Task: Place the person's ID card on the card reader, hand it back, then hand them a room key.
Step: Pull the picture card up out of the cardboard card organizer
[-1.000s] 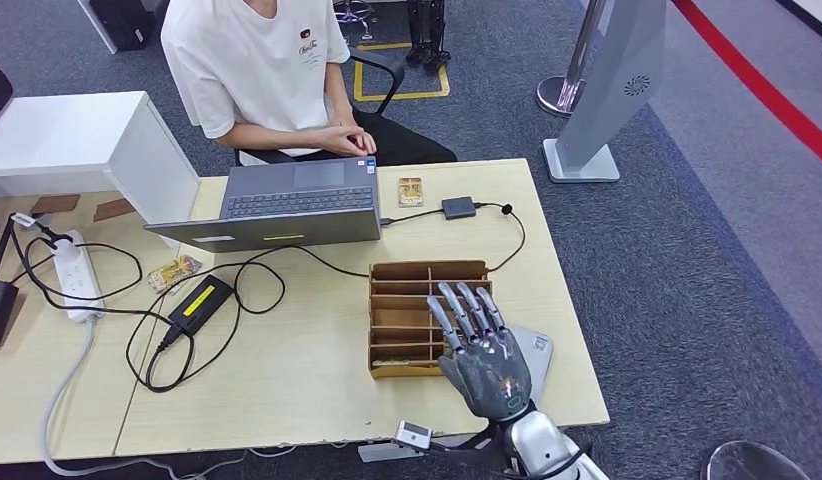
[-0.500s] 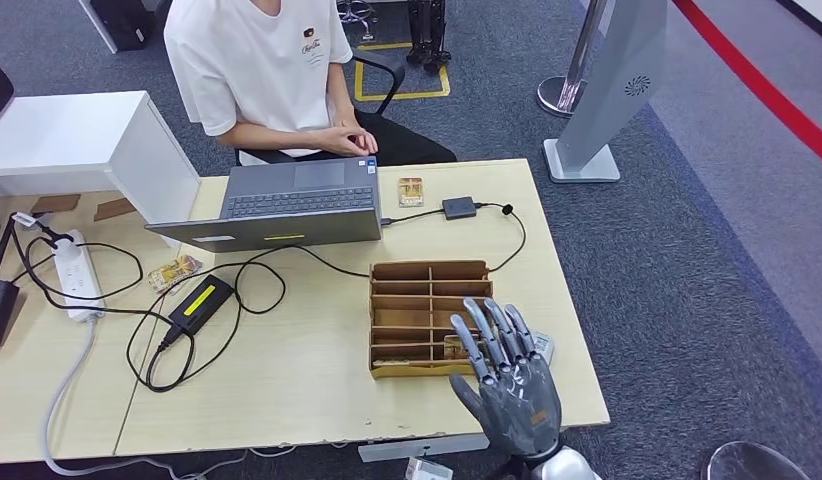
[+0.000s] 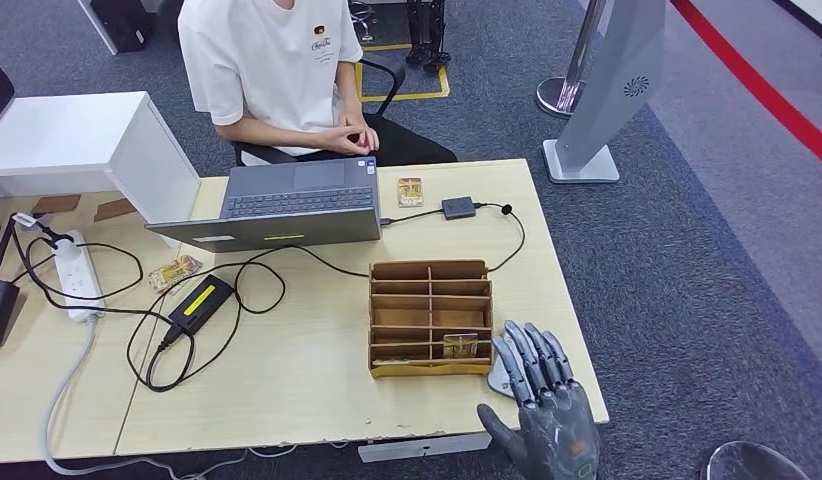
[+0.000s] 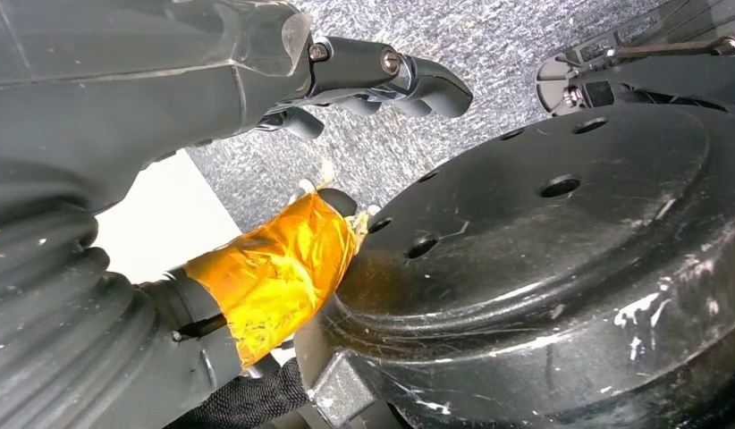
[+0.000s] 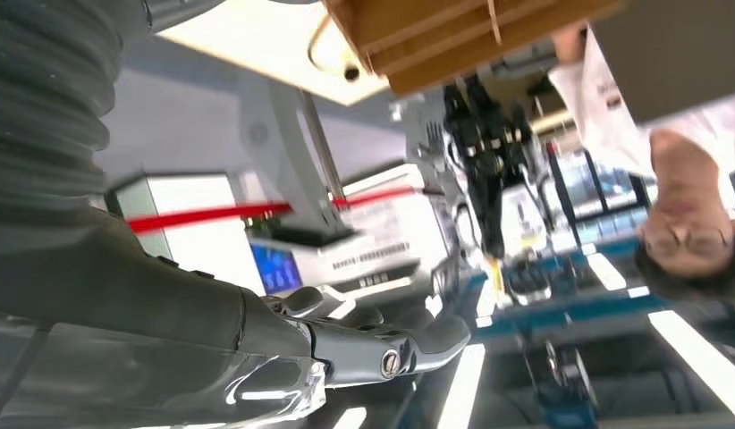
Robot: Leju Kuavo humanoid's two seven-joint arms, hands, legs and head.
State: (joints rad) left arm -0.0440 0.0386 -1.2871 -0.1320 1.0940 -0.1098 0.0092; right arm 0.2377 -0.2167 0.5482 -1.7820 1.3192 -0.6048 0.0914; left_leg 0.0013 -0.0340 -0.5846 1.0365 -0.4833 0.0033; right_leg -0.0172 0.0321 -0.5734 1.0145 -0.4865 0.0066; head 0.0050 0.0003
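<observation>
**Right hand held flat near the wooden box**

The right hand (image 3: 543, 415) is seen at the near edge of the bench (image 3: 287, 390), just beside the wooden box (image 3: 429, 317). Its back is turned up. The fingers (image 3: 532, 352) are stretched out straight and spread a little, and nothing is held in them. The fingertips lie over a small grey thing that is mostly hidden, so what it is cannot be told.

A small card (image 3: 460, 345) is seen in a near slot of the wooden box. Another small card (image 3: 410, 190) lies on the bench past the wooden box, next to the laptop (image 3: 287, 205). A small black box (image 3: 458, 208) on a cable lies near that card.

A person (image 3: 287, 70) in a white shirt is seated on the far side of the bench, with hands folded.

The left hand (image 4: 167, 107) is seen hanging low, away from the bench. Its fingers (image 4: 409, 76) are open, and nothing is held.
</observation>
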